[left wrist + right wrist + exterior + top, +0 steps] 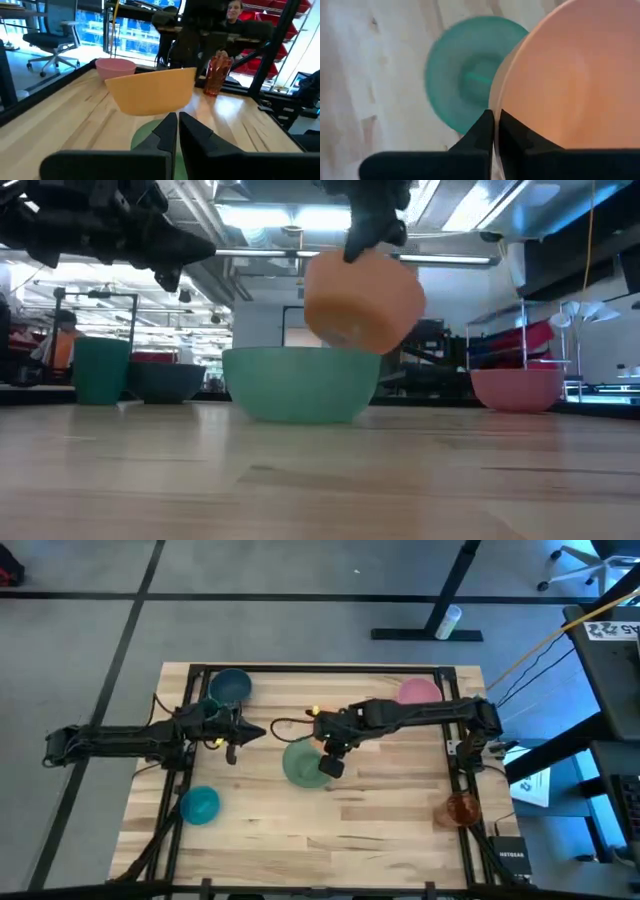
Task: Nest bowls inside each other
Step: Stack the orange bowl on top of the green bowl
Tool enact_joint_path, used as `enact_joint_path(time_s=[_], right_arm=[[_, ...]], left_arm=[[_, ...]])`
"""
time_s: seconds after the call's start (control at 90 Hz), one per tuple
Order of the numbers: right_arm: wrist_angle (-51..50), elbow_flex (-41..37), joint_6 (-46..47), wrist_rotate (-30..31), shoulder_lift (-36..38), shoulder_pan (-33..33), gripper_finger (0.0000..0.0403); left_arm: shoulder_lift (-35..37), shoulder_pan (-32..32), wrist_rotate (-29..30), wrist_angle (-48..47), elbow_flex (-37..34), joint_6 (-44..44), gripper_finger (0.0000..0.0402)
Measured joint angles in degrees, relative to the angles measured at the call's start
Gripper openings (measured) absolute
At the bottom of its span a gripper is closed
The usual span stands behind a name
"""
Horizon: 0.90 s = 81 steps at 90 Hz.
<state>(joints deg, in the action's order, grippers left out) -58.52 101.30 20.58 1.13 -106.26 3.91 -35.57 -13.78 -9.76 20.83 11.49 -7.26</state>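
While the orange bowl is pinched by its rim in the closed fingers of the right gripper, it is held tilted in the air just above the teal-green bowl, which sits upright near the middle of the table; this suggests a drop into the larger bowl is being lined up. The left gripper, its fingers drawn together on nothing, is kept raised to the side, near the dark blue bowl, apparently out of the way. The pink bowl and bright blue cup are left well apart, not yet nested.
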Motion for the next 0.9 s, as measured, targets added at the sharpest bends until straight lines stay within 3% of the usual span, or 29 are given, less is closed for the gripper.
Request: enact_joint_path(time_s=[0.333,0.9], right_arm=[[0.48,6.49,0.35,-1.33,-6.39,2.25,0.0000],[1.35,6.70,1.64,-3.68,-13.29,2.48,0.0001]], left_arm=[[0.27,-2.47,-1.90,-0.57,0.01,1.42,0.0000],[2.34,-2.62,-2.69,-0.53,0.02,1.68,0.0000]])
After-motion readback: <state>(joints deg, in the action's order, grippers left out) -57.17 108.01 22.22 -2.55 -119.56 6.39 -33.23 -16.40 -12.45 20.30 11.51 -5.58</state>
